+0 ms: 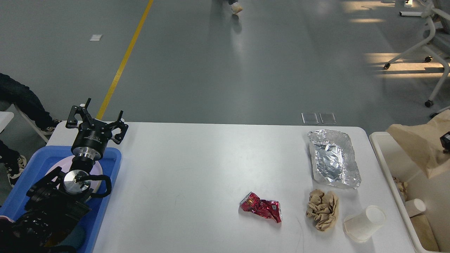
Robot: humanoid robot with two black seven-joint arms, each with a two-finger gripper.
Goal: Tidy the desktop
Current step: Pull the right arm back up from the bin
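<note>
The white desktop [197, 168] holds litter on its right half: a crumpled foil tray [332, 158], a crushed red wrapper [262, 207], a ball of brown paper [322, 209] and a tipped white paper cup [364, 223]. My left gripper [97, 118] hovers open and empty over the far end of the blue tray [114, 165] at the left edge. Only a dark sliver of my right gripper [445, 141] shows at the right border, gripping a brown paper bag [420, 144] that hangs over the cream bin [378, 147].
A pale plate [52, 168] lies in the blue tray under my left arm. Inside the bin lie a paper cup [415, 207] and scraps of brown paper. A chair base [427, 45] stands on the floor at the far right.
</note>
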